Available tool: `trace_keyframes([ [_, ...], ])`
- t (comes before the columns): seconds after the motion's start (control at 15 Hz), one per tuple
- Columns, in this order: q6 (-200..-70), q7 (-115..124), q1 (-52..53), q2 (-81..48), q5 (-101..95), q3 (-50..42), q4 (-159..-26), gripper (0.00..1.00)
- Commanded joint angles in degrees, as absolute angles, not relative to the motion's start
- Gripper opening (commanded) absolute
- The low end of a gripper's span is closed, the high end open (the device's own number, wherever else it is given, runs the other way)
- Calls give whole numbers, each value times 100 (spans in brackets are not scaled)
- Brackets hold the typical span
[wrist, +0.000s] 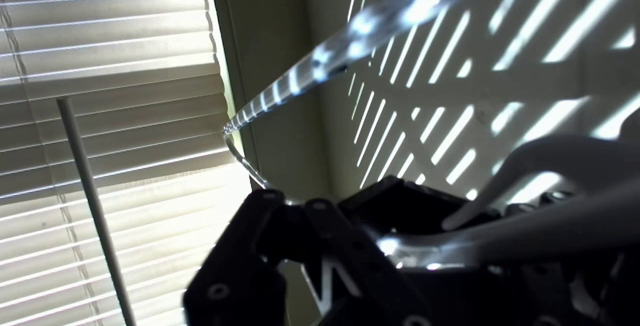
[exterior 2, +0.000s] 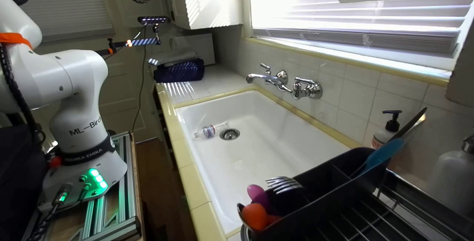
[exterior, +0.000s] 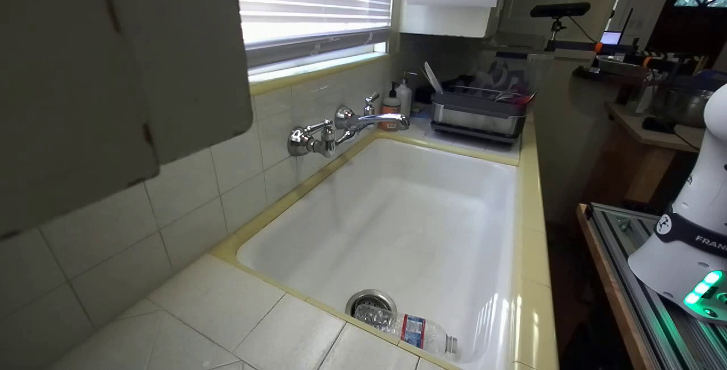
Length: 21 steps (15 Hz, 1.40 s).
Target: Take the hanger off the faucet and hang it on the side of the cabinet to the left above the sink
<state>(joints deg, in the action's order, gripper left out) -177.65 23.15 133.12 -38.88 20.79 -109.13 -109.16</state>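
The tool (wrist: 340, 221), seen only in the wrist view, is clamped on the pale hanger (wrist: 320, 64), whose long bar runs in front of the sun-striped cabinet (wrist: 450, 90); whether they touch cannot be told. Both exterior views show open room above the sink (exterior: 397, 211), between the faucet (exterior: 373, 120) over the back edge of the desk (exterior: 278, 330) and the yellow edge facing the arm (exterior 2: 77, 104). An exterior view alone shows a dark blue bundle (exterior 2: 179, 72) by that yellow edge, near the desk's far corner.

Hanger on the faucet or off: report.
Off: the faucet is bare in both exterior views; the wrist view shows the hanger at the jaws.
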Motion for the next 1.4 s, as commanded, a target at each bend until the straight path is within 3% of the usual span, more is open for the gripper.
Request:
trace_keyframes([
  [0.0, -17423, 2278, 13014, -3845, 2097, -10719, -10533, 0],
  [1.27, -16563, 2030, 12708, -3439, 1852, -10376, -10128, 0],
  [1.33, -16531, 2046, 12744, -3473, 1855, -10426, -10170, 25],
])
